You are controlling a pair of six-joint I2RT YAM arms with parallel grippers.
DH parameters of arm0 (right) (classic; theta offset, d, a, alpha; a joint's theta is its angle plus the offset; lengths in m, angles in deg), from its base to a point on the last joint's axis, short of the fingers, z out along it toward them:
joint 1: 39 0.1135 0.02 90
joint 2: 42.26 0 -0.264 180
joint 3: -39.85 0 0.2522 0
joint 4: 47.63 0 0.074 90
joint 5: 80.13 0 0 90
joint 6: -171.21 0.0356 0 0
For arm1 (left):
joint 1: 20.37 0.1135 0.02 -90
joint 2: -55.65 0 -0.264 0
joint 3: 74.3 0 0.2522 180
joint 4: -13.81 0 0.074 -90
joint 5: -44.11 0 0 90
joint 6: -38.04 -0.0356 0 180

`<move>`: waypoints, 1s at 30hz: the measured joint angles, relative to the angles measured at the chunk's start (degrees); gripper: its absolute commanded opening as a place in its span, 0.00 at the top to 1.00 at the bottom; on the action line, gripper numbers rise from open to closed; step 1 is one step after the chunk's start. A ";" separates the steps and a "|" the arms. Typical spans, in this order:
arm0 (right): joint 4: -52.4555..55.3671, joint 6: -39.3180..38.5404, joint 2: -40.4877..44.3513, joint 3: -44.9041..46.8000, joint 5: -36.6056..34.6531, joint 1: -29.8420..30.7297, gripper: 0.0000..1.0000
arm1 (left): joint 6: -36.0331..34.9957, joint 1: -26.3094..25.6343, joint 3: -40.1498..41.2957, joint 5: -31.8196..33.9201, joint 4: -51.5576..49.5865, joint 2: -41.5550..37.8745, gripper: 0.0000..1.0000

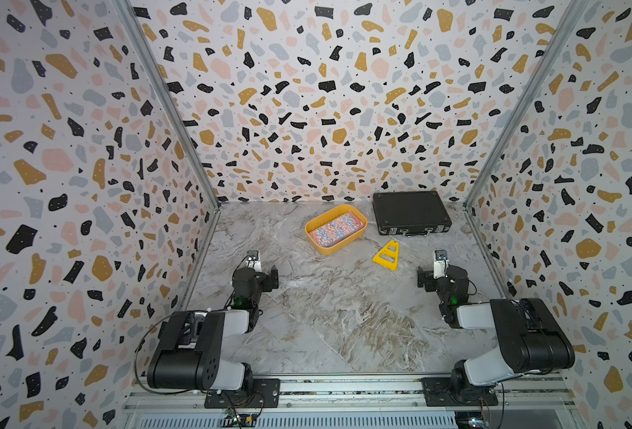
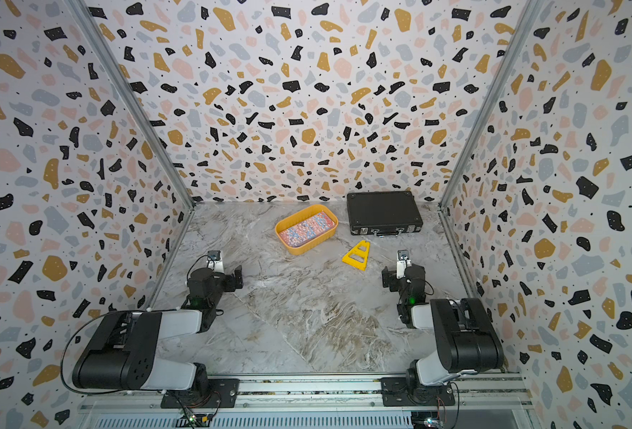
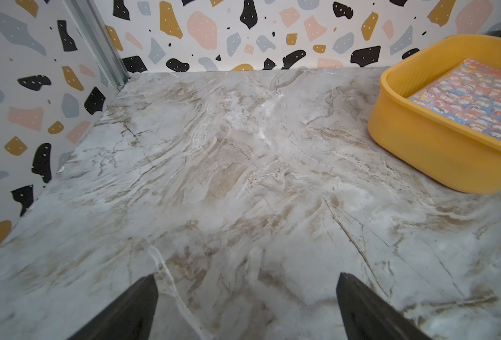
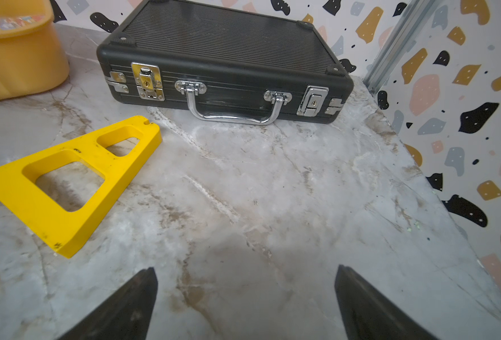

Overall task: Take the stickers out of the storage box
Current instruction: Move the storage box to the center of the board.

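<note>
The storage box (image 1: 320, 245) is a shallow yellow-orange tub standing at the back middle of the marble table, seen in both top views. The stickers (image 1: 338, 227) lie flat inside it, with a pink and blue patterned sheet on top; what lies under that sheet is hidden. In the left wrist view the box (image 3: 426, 153) and stickers (image 3: 473, 100) sit off to one side, well beyond my left gripper (image 3: 247, 275), which is open over bare table. My right gripper (image 4: 246, 269) is also open and empty, and the box (image 4: 16, 64) shows at that view's edge.
A closed black latched briefcase (image 1: 411, 211) lies at the back right, next to the box. A yellow triangular plastic piece (image 1: 386, 256) lies flat in front of the two, just ahead of my right arm (image 1: 444, 282). Patterned walls enclose three sides.
</note>
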State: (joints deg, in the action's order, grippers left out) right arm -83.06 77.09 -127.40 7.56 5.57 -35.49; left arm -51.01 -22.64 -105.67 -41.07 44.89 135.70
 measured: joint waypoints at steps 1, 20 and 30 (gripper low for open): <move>2.27 0.00 1.99 -0.09 -0.22 0.00 0.01 | 0.33 0.02 -0.02 0.96 -1.92 -2.36 0.01; 34.91 30.08 28.63 -12.81 3.28 0.20 0.01 | 24.74 0.07 -10.49 16.68 -23.39 -31.50 0.01; 53.40 34.77 22.40 -24.98 10.80 12.28 0.03 | 27.63 0.11 -27.17 0.50 -36.52 -15.08 0.01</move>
State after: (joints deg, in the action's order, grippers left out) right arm -29.66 111.86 -105.00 -17.42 16.37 -23.21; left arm -23.39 -22.53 -132.83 -40.57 8.37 120.62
